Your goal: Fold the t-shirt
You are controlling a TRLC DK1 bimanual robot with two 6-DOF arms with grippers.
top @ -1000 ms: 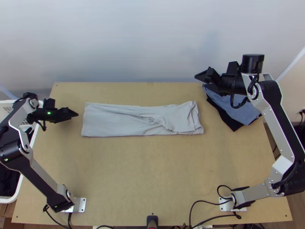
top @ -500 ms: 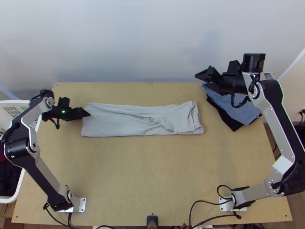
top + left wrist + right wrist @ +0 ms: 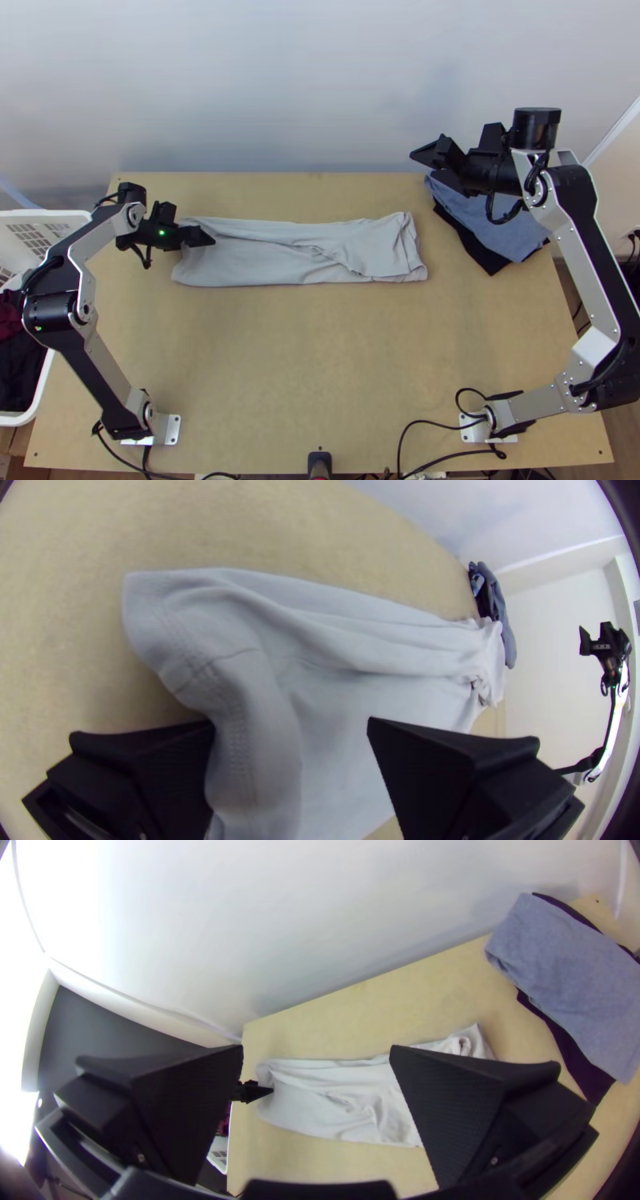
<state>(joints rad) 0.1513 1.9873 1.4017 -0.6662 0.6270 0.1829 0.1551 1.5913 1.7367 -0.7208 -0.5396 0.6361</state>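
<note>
Left gripper point(image 3: 206, 238) has come in rightward from the left of the frame, now over the t-shirt's near-left end; that edge, straight earlier, now bows and ripples. Its jaws stand apart, one finger seemingly against the stitched hem. Right gripper point(image 3: 425, 159), upper right, also open, hardly shifted. Matte soft knit, pale grey: the t-shirt point(image 3: 264, 262) lies mid-frame on the smooth wooden table point(image 3: 320, 360), folded to a long strip, creased diagonally, rumpled at right. Blue cloth point(image 3: 514, 235) over black cloth point(image 3: 485, 258), upper right.

Wooden table point(image 3: 320, 360), blue cloth point(image 3: 504, 232) over black cloth point(image 3: 488, 263), white basket point(image 3: 48, 214)
</note>
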